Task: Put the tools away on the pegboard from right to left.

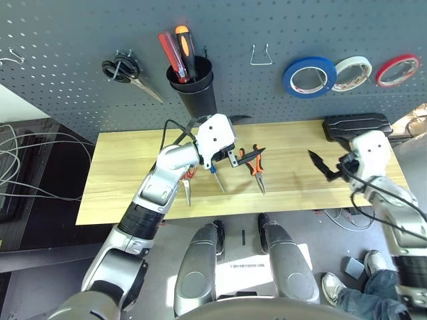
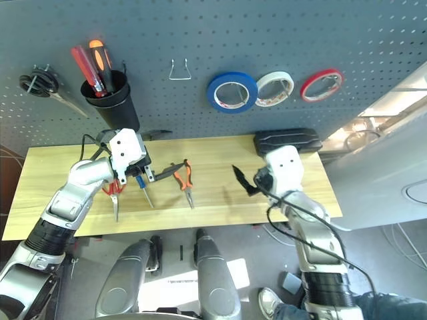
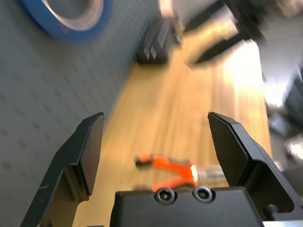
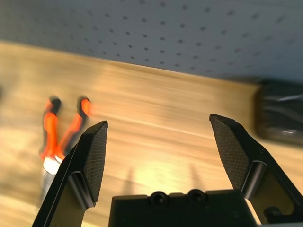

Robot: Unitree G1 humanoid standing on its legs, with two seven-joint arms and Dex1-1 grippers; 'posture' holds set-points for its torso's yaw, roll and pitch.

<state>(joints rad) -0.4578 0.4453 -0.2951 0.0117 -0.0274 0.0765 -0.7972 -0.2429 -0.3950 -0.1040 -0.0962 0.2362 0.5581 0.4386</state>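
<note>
The blue tape (image 1: pixel 309 77) was found hanging flat against the pegboard (image 1: pixel 153 40), to the right of a wire hook (image 1: pixel 261 56). The remaining tools lay on the counter (image 1: pixel 300 190): the pliers (image 2: pixel 187 185) furthest right of the three, handles spread toward the pegboard and nose toward the robot; the screwdriver (image 2: pixel 143 187) to their left, blue handle toward the pegboard; and the red-handled scissors (image 2: pixel 115 190) at the left of that row, blades toward the robot. The left claw (image 3: pixel 156 113) was open, nothing between its fingers, and was held above the counter near the pliers and screwdriver. The right claw (image 4: pixel 159 119) was likewise open and empty, over the right part of the counter, well apart from the pliers. On the pegboard, the white tape (image 1: pixel 353 73) hung just right of the blue one, with the red tape (image 1: pixel 397 70) beyond it. To the left of the wire hook, the cup (image 1: pixel 200 90) held a red-handled tool (image 1: pixel 173 55) and an orange-and-black-handled tool (image 1: pixel 186 51), both upright at a tilt. Black-handled scissors (image 1: pixel 123 69) hung left of the cup. A black case (image 2: pixel 287 141) sat at the counter's right rear corner. A person's legs (image 1: pixel 377 307) and shoes (image 1: pixel 332 287) were noted on the floor, lower right.
</note>
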